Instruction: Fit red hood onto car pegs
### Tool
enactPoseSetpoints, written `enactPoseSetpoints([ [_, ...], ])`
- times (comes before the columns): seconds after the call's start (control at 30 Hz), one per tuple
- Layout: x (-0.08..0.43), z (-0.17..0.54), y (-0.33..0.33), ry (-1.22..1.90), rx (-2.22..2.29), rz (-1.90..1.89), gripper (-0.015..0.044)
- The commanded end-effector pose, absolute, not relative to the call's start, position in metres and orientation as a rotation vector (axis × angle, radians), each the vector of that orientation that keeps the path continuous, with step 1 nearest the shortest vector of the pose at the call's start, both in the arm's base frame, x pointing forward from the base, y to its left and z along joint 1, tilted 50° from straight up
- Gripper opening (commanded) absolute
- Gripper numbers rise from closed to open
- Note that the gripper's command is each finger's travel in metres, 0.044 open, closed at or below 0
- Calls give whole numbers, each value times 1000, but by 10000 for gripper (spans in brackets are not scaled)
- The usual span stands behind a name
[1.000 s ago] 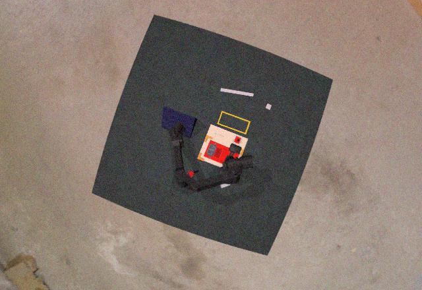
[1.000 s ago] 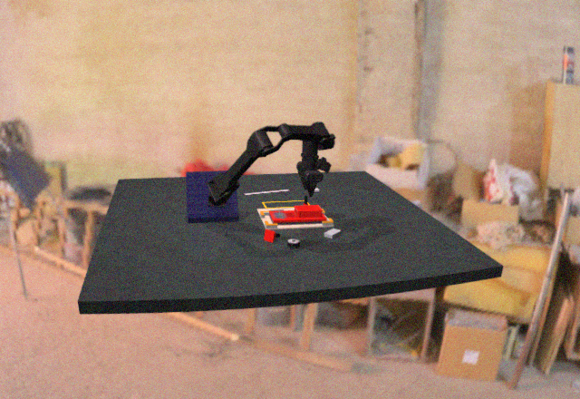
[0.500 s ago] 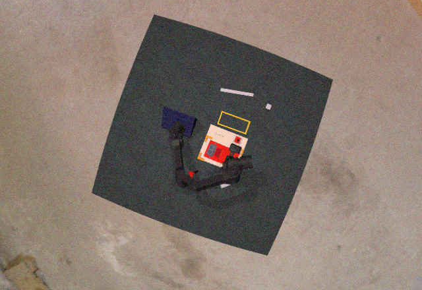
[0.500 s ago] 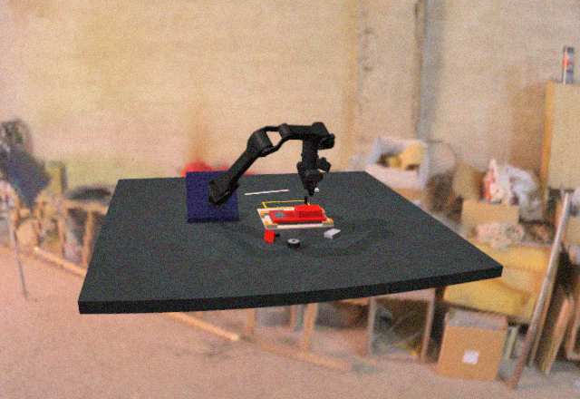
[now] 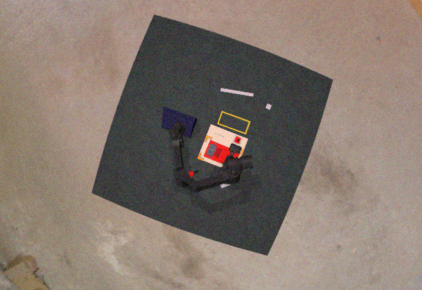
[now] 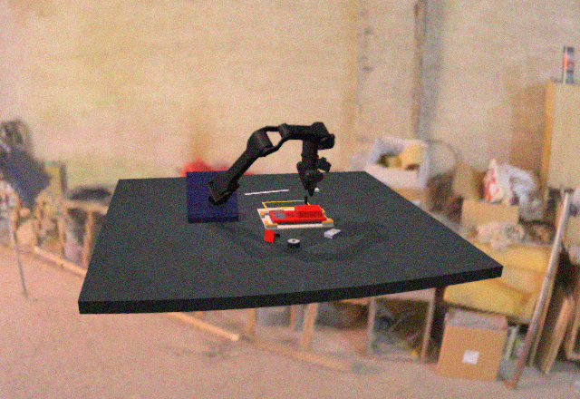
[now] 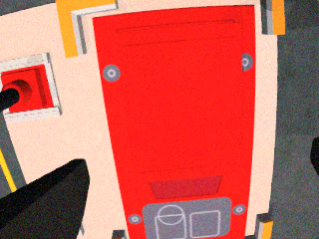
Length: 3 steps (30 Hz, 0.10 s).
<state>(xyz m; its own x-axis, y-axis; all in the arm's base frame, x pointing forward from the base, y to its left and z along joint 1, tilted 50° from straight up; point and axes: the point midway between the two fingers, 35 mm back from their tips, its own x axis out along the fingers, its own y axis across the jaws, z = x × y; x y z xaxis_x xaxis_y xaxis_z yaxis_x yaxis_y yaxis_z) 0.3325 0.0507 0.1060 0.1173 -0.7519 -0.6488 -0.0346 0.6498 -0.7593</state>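
The red hood (image 6: 309, 210) (image 7: 179, 110) sits over one end of the red toy car chassis (image 5: 223, 157) (image 6: 285, 219) (image 7: 186, 219), which rests in the cream jig (image 5: 217, 132) (image 7: 55, 139). The hood looks level and lined up with the chassis sides in the exterior view and the wrist view. The engine block and pegs are not visible; whether each peg is in its hole cannot be made out. My gripper (image 6: 306, 195) (image 7: 199, 156) is open and empty above the hood, fingers wide on either side and clear of it. The arm partly covers the car in the top view.
A small red block (image 5: 237, 140) (image 7: 37, 85) sits in a nest on the jig. A red piece (image 5: 191, 173) (image 6: 269, 235), a wheel-like piece (image 6: 294, 243) and a pale block (image 5: 225, 185) (image 6: 332, 233) lie nearby. A blue panel (image 5: 170, 116) is at the arm's base.
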Motion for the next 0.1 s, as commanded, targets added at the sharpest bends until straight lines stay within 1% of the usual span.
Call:
enactPoseSetpoints([
  [0.0, 332, 106, 51, 1371, -722, -598, 440],
  [0.07, 332, 106, 51, 1371, -722, -598, 440],
])
